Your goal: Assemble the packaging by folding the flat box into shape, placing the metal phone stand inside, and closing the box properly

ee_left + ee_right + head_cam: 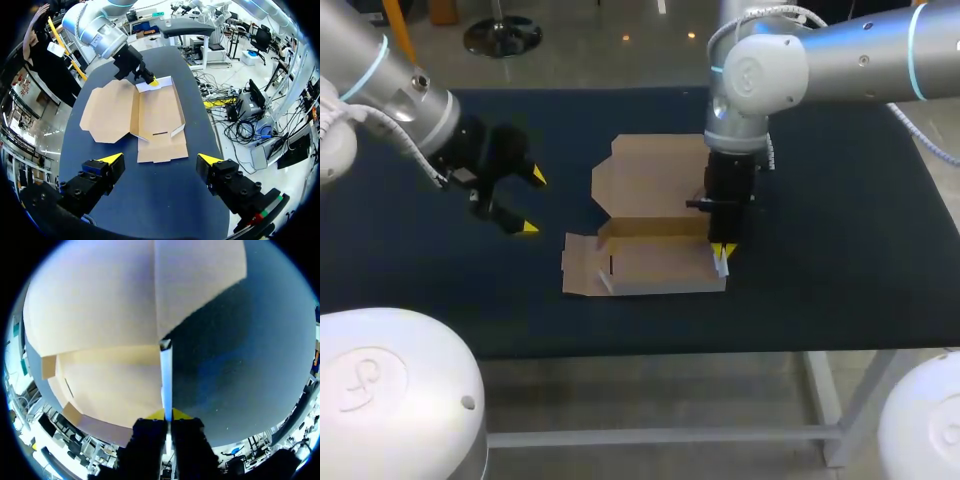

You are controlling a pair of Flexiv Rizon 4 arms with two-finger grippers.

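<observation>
The brown cardboard box [650, 215] lies half folded in the middle of the table, its lid panel flat at the back and its tray part [655, 262] nearer the front. My right gripper [723, 252] points down at a slant at the tray's right end. In the right wrist view this gripper [166, 415] is shut on the thin upright side flap [166, 372]. My left gripper [530, 201] hovers to the left of the box, open and holding nothing. From the left wrist, the box [150, 115] lies ahead of the open fingers [112, 158]. No metal phone stand is in view.
A dark blue cloth covers the table [840, 250]. The tray's left end flap [578, 265] lies flat on the cloth. Bare cloth stretches to the left and right of the box and along the front edge [650, 345].
</observation>
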